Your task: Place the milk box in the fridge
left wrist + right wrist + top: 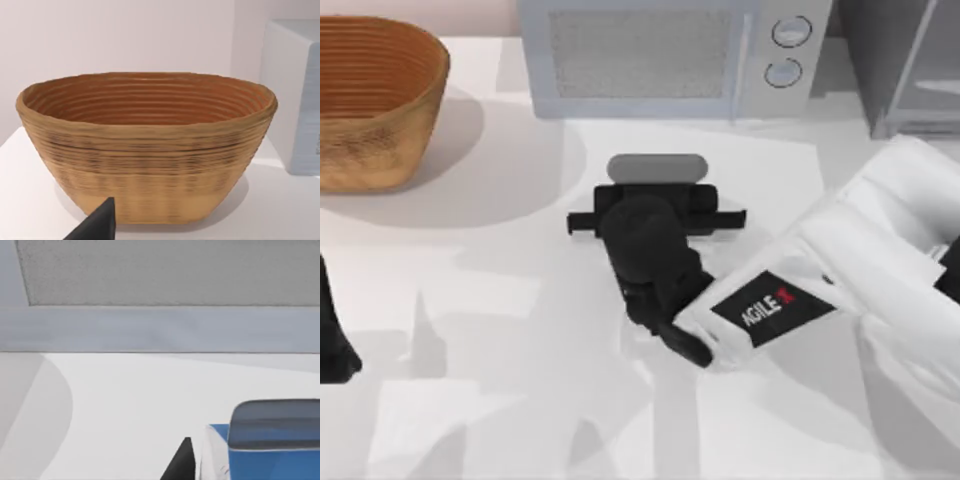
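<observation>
- The table (520, 400) is carrying everything, white and bare across the front.
- The fridge (910, 60) is sitting at the back right corner, dark grey, its pale-framed door panel angling toward the table.
- The microwave (670, 55) is standing along the back edge, two round knobs on its right side; the right wrist view is staring straight at its mesh door (170, 270).
- The basket (370, 95) is resting at the back left, and the left wrist view is looking into its ribbed bowl (145, 150).
- The right arm is reaching in from the right, its gripper (655, 215) pointing forward at the carton's near side.
- The left gripper (335, 350) is sitting parked at the left edge; I cannot tell how its fingers stand.
- The milk box (656, 167) is standing mid-table just in front of the microwave, grey top peeking out beyond the gripper, blue body showing in the right wrist view (270, 455).
- Whether the right jaws are closing on it or standing apart I cannot tell; one dark fingertip is showing just beside the carton.
- My read: a light carton with stiff but dentable walls and smooth faces, so it is wanting a moderate pinch across two opposite flat sides, around mid-height, kept upright on the way to the fridge.
</observation>
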